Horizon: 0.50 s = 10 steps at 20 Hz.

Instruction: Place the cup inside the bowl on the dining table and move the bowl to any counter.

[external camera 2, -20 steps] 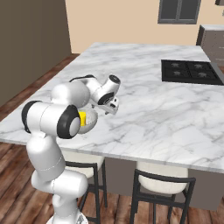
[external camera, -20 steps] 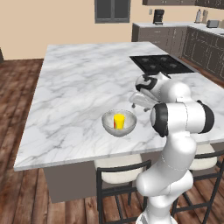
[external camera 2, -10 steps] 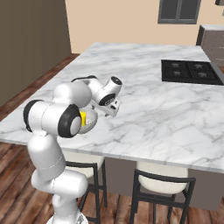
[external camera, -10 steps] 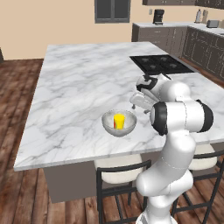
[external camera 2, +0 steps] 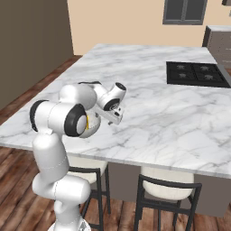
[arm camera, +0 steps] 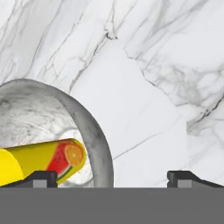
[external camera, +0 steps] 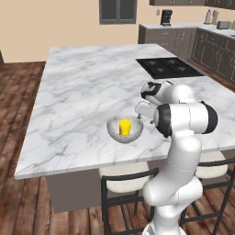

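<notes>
The yellow cup (external camera: 125,127) stands inside the speckled grey bowl (external camera: 125,136) near the front edge of the dining table (external camera: 78,92). My gripper (external camera: 141,110) hangs open just above the bowl's right rim, holding nothing. In the hand view the bowl's rim (arm camera: 89,127) curves up between the two dark fingertips (arm camera: 41,177), and the cup (arm camera: 43,159) shows on the left, with a fruit picture on it. The gripper (arm camera: 113,179) straddles that rim. In the right base view my gripper (external camera 2: 115,118) points down, and the arm hides all of the cup (external camera 2: 87,122) but a yellow sliver.
A black cooktop (external camera: 167,67) is set into the table's far right. Dark-framed stools (external camera: 126,183) stand under the front edge beside the robot's base. A counter run with dark cabinets (external camera: 174,36) lines the back right wall.
The hand has dropped slightly toward the bowl's right rim. Its jaws have stayed open, and the bowl and cup have not moved.
</notes>
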### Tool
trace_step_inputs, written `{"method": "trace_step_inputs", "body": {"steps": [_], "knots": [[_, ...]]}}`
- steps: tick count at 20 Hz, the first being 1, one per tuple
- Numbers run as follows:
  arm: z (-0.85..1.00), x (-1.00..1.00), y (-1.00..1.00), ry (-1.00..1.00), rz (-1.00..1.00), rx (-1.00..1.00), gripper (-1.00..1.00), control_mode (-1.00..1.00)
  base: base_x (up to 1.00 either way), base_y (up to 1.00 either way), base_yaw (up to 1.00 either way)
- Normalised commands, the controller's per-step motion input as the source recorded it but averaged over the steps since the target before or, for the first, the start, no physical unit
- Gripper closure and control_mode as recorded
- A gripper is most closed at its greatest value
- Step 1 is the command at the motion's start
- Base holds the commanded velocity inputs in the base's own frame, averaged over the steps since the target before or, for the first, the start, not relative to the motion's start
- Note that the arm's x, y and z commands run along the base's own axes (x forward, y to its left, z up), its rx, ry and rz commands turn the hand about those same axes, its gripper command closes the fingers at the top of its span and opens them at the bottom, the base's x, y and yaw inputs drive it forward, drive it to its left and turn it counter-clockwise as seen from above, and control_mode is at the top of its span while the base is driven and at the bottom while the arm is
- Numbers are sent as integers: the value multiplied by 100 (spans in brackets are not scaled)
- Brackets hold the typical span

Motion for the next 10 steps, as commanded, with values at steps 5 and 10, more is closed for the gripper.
{"method": "trace_step_inputs", "body": {"steps": [5,10], "knots": [[-21,1,0,7,0,0,-100,-100,0,0,0],[-3,0,0,5,0,0,-100,-100,0,0,0]]}}
